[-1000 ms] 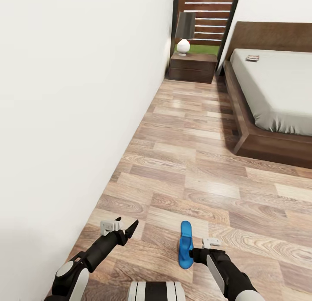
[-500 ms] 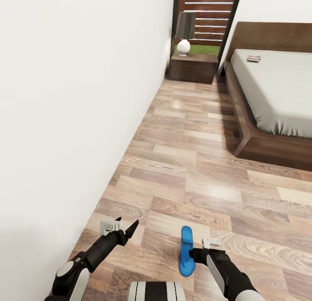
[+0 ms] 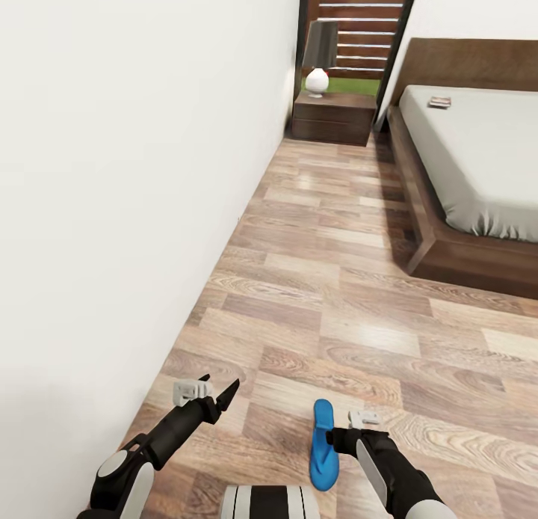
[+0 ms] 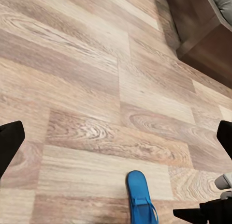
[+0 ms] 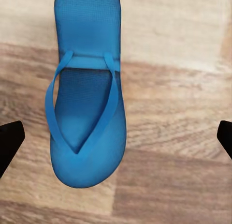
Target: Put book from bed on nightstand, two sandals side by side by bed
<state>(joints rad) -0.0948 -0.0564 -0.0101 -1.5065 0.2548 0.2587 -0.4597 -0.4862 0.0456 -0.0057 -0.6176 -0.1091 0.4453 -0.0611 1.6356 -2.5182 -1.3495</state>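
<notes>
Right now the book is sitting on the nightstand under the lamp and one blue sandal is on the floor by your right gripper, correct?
Not quite. The book lies on the bed, near the headboard, as the head view shows. The nightstand carries just the lamp. The sandal is on the floor beside the right gripper.

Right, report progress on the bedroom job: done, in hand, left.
Done: nothing yet. The book lies on the bed, not on the nightstand. In hand: one blue sandal lies on the floor, well short of the bed, with the open right hand beside it, not gripping. Left: move the book, and set both sandals side by side next to the bed.
</notes>
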